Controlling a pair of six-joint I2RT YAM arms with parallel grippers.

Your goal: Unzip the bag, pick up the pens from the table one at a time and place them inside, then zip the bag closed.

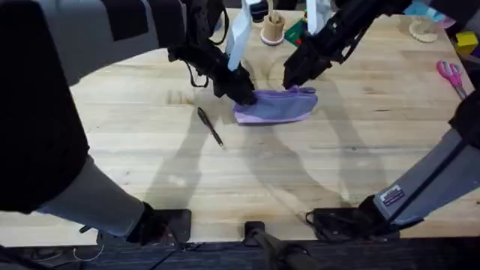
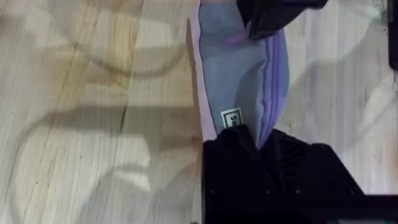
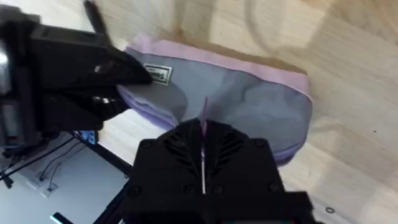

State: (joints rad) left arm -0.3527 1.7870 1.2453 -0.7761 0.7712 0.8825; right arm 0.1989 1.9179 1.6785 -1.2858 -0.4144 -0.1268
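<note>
Resting nearest the arm bases on the pale plank tabletop (image 1: 315, 157), the black pen (image 1: 210, 125) lies alone, angled, just beside and a little nearer than the left end of the bag (image 1: 276, 106), not touching it.

Bag: lavender pouch, held up above mid-tabletop, long axis running left to right. Both arms converge on it from either side.

Left hand (image 1: 244, 94): at the bag's left end. In the left wrist view its dark fingers (image 2: 249, 149) close together over the fabric right beside the small white label (image 2: 231, 117), with the purple zipper band running away from the pinch. Clamped on the bag's end.

Right hand (image 1: 294, 81): at the bag's far top edge, toward the right end. In the right wrist view the fingers (image 3: 180, 140) stand pressed together with a thin lavender strip caught between them, rising from the pouch's upper seam. Gripping the bag at the zipper line; whether the strip is the pull tab or a fold of cloth cannot be told. The left hand (image 3: 93, 71) shows across the pouch in that view, holding the label end.

Farther back: a wooden spool (image 1: 273, 27) at the far edge behind the bag; pink-handled scissors (image 1: 451, 75) well apart at the far right.
</note>
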